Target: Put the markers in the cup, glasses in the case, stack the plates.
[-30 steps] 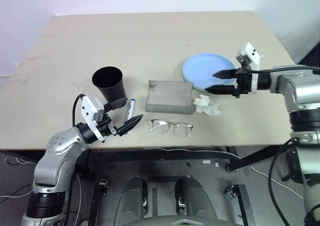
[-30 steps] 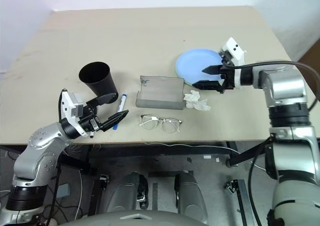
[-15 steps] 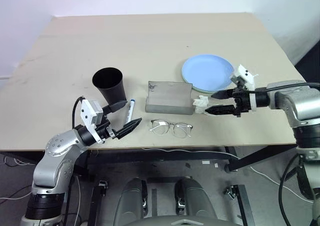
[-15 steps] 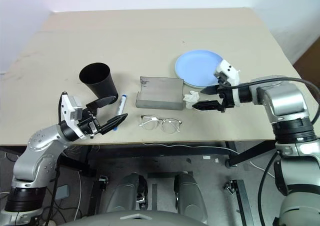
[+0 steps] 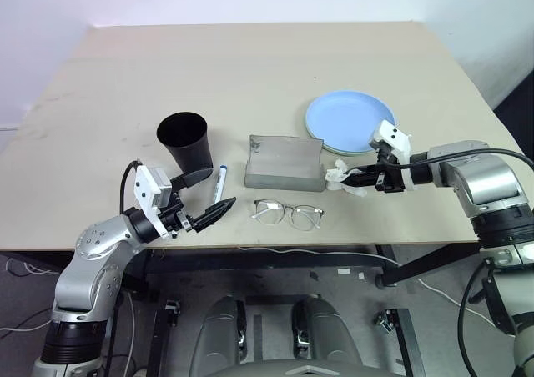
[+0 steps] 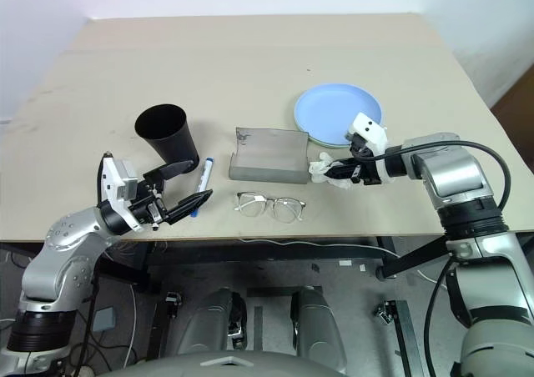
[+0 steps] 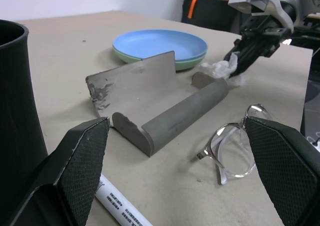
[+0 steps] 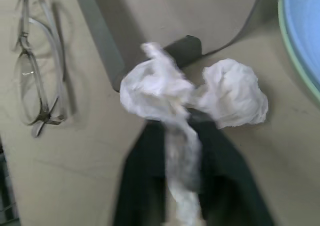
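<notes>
My right gripper (image 5: pixel 355 179) is shut on a crumpled white tissue (image 8: pixel 170 91) lying at the right end of the open grey case (image 5: pixel 284 162). Just beyond it, the light blue plate (image 5: pixel 349 120) rests on top of the mint green plate (image 7: pixel 186 64). The wire-framed glasses (image 5: pixel 288 213) lie on the table in front of the case. My left gripper (image 5: pixel 209 195) hovers open near the front edge, beside a white marker (image 5: pixel 219 183) with a blue cap. The black cup (image 5: pixel 183 139) stands upright just behind that marker.
Everything sits on a beige table (image 5: pixel 250 68) whose far half is bare. Its front edge runs just below the glasses and my left gripper. The case's lid stands raised on its far side.
My right gripper came down from over the blue plate to the tissue beside the case and shut on it. The left arm stayed where it was.
</notes>
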`<state>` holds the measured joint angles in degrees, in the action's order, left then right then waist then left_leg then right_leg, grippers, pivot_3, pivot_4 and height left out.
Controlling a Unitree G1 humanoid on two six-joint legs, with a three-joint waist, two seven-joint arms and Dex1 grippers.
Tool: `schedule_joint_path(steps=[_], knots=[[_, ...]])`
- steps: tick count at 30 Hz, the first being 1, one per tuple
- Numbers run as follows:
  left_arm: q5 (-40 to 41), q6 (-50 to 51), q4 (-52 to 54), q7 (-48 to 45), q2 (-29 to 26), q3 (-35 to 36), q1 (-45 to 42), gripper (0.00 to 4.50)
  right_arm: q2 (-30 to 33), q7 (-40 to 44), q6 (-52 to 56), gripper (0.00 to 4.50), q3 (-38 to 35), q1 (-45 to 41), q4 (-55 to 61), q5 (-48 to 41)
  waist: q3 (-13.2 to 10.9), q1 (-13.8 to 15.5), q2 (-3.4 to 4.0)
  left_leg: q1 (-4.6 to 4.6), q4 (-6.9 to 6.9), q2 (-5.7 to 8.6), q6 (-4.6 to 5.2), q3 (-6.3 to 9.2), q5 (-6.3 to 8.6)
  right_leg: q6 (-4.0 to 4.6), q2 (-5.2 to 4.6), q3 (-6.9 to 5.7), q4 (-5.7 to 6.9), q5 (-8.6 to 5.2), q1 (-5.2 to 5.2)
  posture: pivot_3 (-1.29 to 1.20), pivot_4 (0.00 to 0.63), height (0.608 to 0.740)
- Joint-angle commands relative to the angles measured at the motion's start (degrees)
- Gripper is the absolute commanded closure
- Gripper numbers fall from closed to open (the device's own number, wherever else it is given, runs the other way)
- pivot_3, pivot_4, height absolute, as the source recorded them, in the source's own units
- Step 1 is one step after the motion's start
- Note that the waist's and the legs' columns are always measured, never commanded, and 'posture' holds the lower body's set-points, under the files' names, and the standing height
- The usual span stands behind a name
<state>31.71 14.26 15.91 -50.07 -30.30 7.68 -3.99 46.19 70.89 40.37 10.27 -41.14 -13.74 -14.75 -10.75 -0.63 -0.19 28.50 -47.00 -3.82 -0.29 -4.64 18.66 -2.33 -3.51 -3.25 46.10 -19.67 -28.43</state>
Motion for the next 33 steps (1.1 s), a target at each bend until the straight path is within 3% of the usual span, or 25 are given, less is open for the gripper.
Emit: schedule_joint_path(steps=[1, 8, 12, 18, 21, 26, 33], knots=[[-0.09, -1.25, 1.32, -0.10, -0.44, 0.93, 0.22, 0.00, 1.69, 0.92, -1.55, 4.46, -4.37, -2.27, 1.10, -1.95, 0.00, 0.00, 0.00, 0.00, 0.00, 0.00, 0.00, 0.00, 0.00, 0.00, 0.00, 0.00, 0.00, 0.00, 0.00, 0.00, 0.150, 0.670], [-0.39, -1.40, 0.90, 0.19, -0.13, 0.50, -0.21, 0.00, -0.04, -2.63, -2.85, 4.46, -10.84, -11.44, -6.67, -4.15, -0.02, -0.08, 0.02, 0.00, 0.00, -0.02, 0.00, -0.03, 0.00, 0.05, 0.00, 0.03, 0.00, 0.04, -0.03, 0.00, 0.150, 0.670], [-0.34, -1.25, 1.03, 0.44, 0.24, 0.10, -0.52, 0.00, -4.68, -15.21, -9.81, 4.46, -10.77, -21.00, -24.42, 2.28, -0.01, -0.25, 0.01, -0.01, -0.01, -0.02, 0.00, -0.10, 0.00, 0.11, -0.01, 0.06, 0.00, 0.07, -0.05, 0.00, 0.150, 0.670], [-0.28, -0.71, 1.48, 0.94, 0.42, 0.00, -1.15, 0.00, -10.10, -22.27, -17.25, 4.46, -9.90, -28.66, -44.23, 7.54, -0.02, -0.23, 0.02, 0.15, -0.01, 0.00, 0.00, -0.13, 0.00, 0.02, 0.02, 0.09, 0.00, 0.13, -0.17, 0.00, 0.150, 0.670], [-0.18, -0.35, 1.99, 1.25, 0.48, -0.03, -1.23, 0.00, -11.83, -22.00, -17.62, 4.46, -9.54, -30.92, -49.13, 8.71, -0.02, -0.28, 0.04, 0.44, -0.01, 0.00, 0.00, -0.16, -0.01, -0.11, 0.02, 0.12, 0.02, 0.21, -0.43, 0.00, 0.150, 0.670], [-0.04, -0.02, 2.61, 1.77, 0.44, -0.16, -1.14, 0.00, -12.51, -21.21, -19.28, 3.28, -9.30, -32.34, -52.10, 10.39, -0.01, -0.20, 0.04, 0.77, -0.02, 0.00, 0.00, -0.13, -0.01, -0.30, 0.02, 0.10, 0.02, 0.31, -0.69, 0.00, 0.150, 0.670], [0.10, 0.38, 3.07, 2.13, 0.49, -0.21, -0.96, 0.00, -10.39, -17.07, -18.78, 0.83, -8.39, -32.91, -50.04, 12.23, -0.01, -0.24, 0.05, 0.76, -0.02, 0.02, 0.00, -0.13, -0.01, -0.32, 0.02, 0.10, 0.02, 0.33, -0.70, 0.00, 0.150, 0.670]])
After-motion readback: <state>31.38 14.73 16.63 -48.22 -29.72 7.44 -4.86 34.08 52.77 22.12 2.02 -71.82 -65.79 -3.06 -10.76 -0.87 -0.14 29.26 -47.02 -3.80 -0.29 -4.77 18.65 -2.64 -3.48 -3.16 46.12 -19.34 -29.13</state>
